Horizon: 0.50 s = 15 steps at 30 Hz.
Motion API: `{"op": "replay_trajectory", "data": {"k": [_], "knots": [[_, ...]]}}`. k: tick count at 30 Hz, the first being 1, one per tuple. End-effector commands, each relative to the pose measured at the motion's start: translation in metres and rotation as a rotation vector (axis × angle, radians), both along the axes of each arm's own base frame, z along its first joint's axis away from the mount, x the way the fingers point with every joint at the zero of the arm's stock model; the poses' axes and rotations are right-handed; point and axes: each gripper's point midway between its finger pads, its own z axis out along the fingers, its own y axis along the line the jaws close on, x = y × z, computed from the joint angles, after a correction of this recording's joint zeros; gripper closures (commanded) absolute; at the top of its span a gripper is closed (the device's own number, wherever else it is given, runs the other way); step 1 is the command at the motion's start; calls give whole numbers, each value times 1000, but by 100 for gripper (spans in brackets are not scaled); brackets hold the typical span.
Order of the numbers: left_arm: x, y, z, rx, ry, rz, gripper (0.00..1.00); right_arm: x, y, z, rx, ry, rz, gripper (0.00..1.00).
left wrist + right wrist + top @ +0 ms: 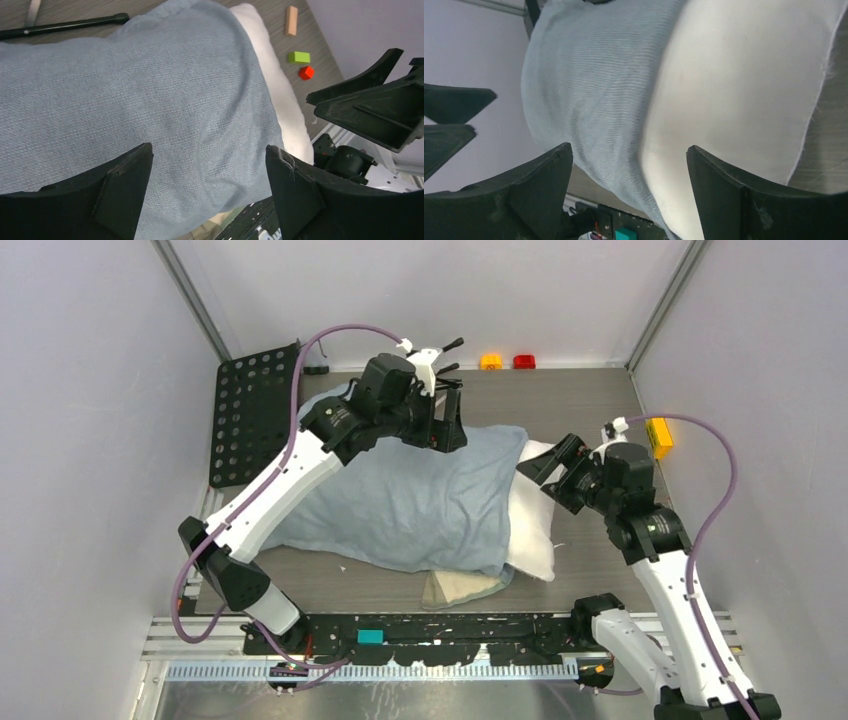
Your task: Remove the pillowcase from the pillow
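**Pillowcase over most of the pillow, both jaws released**

The pillowcase [400, 505] lies blue-grey side up across the middle of the surface [590, 400]. It covers most of the pillow [537, 530], and only the pillow's white right end pokes out of its open edge. A cream-tan fold of the cloth shows from under its near edge.

The left jaws hang over the far part of the pillowcase, spread wide and grasping nothing. In the left wrist view the cloth fills the gap between them, but whether they touch it cannot be told. The right jaws sit at the far right corner of the pillow, also released. In the right wrist view the line where cloth meets bare pillow runs between them.

Farther out, an orange block [490, 361] and a red block [524, 361] sit side by side at the far edge of the surface. A yellow block [657, 435] sits by the right wall, and a black perforated plate [250, 415] lies at the far left.
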Motion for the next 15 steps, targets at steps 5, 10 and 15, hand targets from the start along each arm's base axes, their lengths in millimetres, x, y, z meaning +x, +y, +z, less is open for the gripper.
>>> {"op": "replay_trajectory", "data": {"k": [5, 10, 15], "knots": [[-7, 53, -23, 261, 5, 62, 18, -8, -2, -52, -40, 190, 5, 11], [-15, 88, -26, 319, -66, 125, 14, -17, -27, -65, -156, 198, -77, 11], [-24, 89, -35, 317, -31, 110, 13, -22, -24, -86, -149, 236, -57, 11]]}}
